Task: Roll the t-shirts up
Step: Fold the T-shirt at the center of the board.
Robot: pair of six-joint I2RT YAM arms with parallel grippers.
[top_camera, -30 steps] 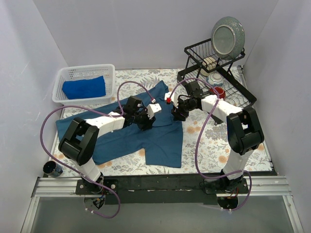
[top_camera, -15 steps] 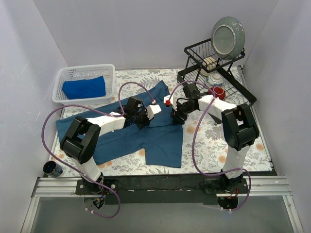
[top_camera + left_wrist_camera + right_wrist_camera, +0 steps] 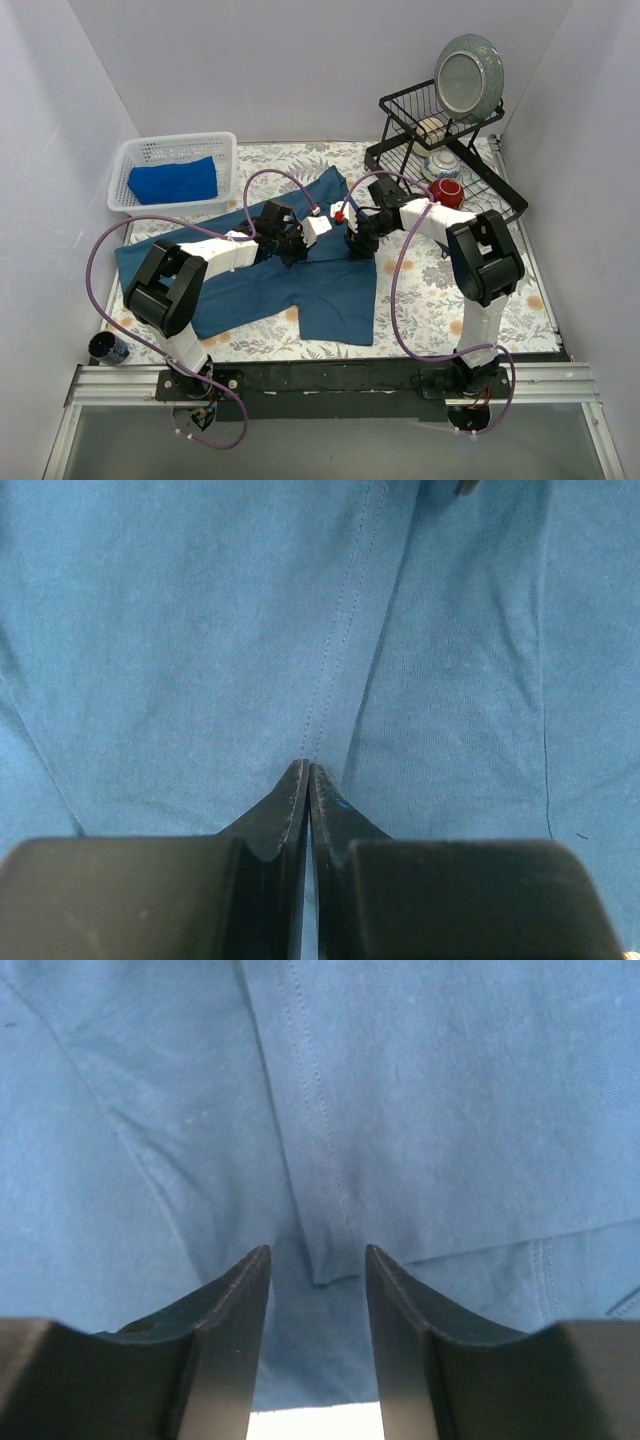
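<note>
While the royal-blue tee [image 3: 175,182] sits bundled in the white basket [image 3: 150,143] at 10 o'clock on the table [image 3: 430,300], the dark-blue tee [image 3: 260,285] lies spread flat across the middle. Its long axis runs roughly from 8 o'clock to 2 o'clock in the overhead view.

The left gripper [image 3: 292,250] presses down on the cloth, just past its centre. Its wrist view shows the left gripper [image 3: 307,770] clenched tip to tip, right where a stitched seam meets the tips. Whether any fold is caught between them cannot be told.

Just beside it, toward 3 o'clock, the right gripper [image 3: 357,240] is also low over the same garment. From the wrist camera, the right gripper [image 3: 315,1252] is spread, and its jaws straddle a narrow double-stitched hem band without clamping it. A sliver of pale table shows at 6 o'clock between them.

Both arms work the far right part of the shirt, and most of the fabric lies toward 9 o'clock from them — out to the left. The right arm looks better placed to take the hem, and any roll would likely travel toward the left. The black dish rack [image 3: 480,190] stands at 2 o'clock, apart from the cloth.
</note>
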